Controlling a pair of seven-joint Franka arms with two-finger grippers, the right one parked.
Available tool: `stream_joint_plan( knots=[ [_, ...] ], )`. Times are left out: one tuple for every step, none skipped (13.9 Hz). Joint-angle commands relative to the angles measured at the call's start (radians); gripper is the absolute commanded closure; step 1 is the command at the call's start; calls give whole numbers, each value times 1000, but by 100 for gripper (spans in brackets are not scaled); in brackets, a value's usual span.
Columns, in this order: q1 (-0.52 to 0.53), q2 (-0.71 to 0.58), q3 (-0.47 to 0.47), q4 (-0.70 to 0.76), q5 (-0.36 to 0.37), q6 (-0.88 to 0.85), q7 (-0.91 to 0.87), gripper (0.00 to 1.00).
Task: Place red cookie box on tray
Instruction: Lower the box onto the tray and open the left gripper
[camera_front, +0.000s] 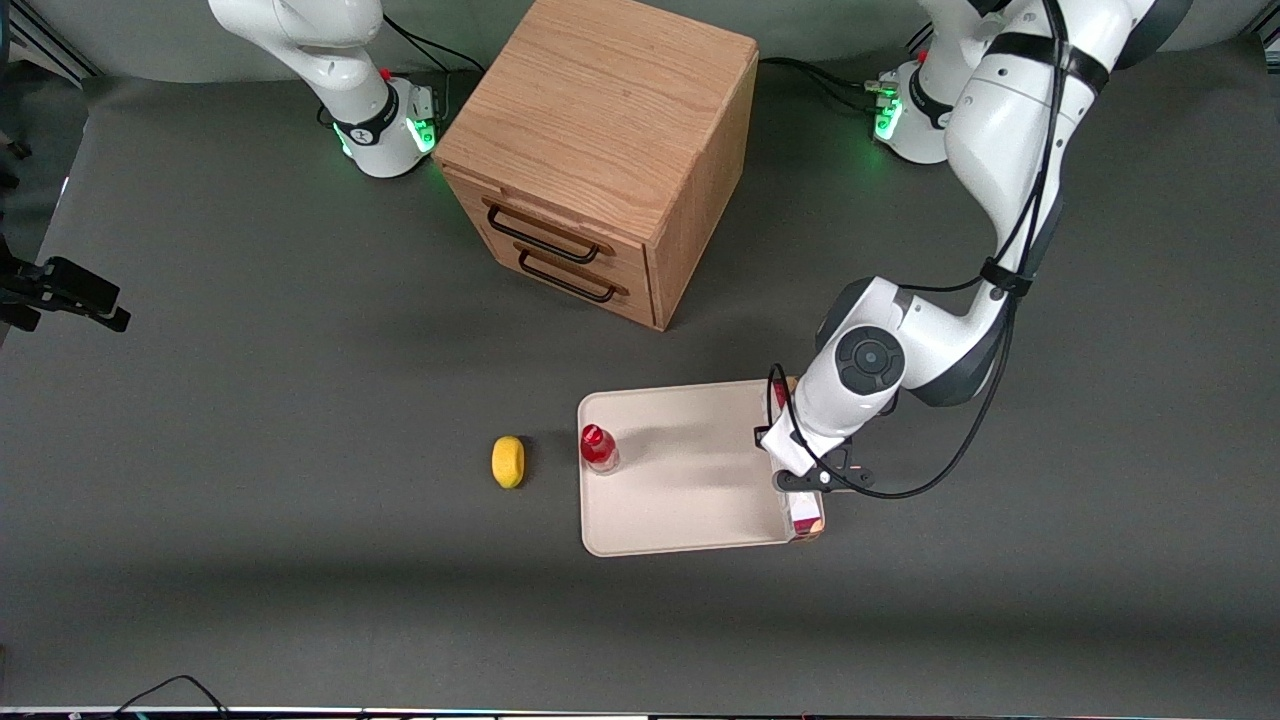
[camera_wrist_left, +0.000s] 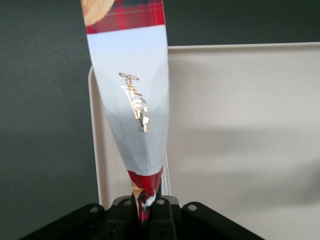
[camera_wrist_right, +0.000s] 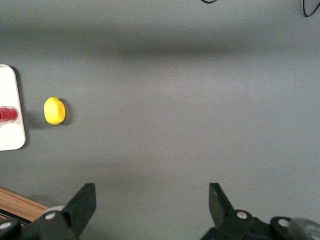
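The wooden drawer cabinet (camera_front: 600, 150) stands farthest from the front camera, its two drawers with dark handles facing the table (camera_front: 250, 420). Nearer lies the tray (camera_front: 680, 480), its edge toward the working arm partly covered by the arm's wrist. The red cookie box (camera_front: 805, 512) hangs over that edge, mostly hidden in the front view (only its two ends show). The wrist view fills in the rest: the gripper (camera_wrist_left: 146, 206) is clamped around the middle of the box, whose white label with gold script runs along the tray rim; I cannot tell if the box touches the tray. A small red-capped bottle (camera_front: 598, 447) stands on the tray's parked-arm edge, a yellow lemon-like object (camera_front: 508, 461) just beside it on the table.
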Motion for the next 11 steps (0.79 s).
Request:
stream_joint_plan(
  knots=[
    [-22,27,11,35,25,6,-31,100],
    [-22,27,11,35,25,6,-31,100],
    [-22,28,13,35,25,6,-31,100],
    [-22,28,13,35,25,6,-31,100],
    [-22,28,13,35,27,6,-31,91],
    [-22,27,13,35,25,6,-30,46],
    [-22,27,13,35,27,6,-30,0],
    [-20,25,14,35,27,6,-30,0],
    [-20,24,14,35,27,5,-30,0],
    [-20,24,14,35,27,5,-30,0],
    [-20,22,14,35,27,5,-30,0]
  ],
)
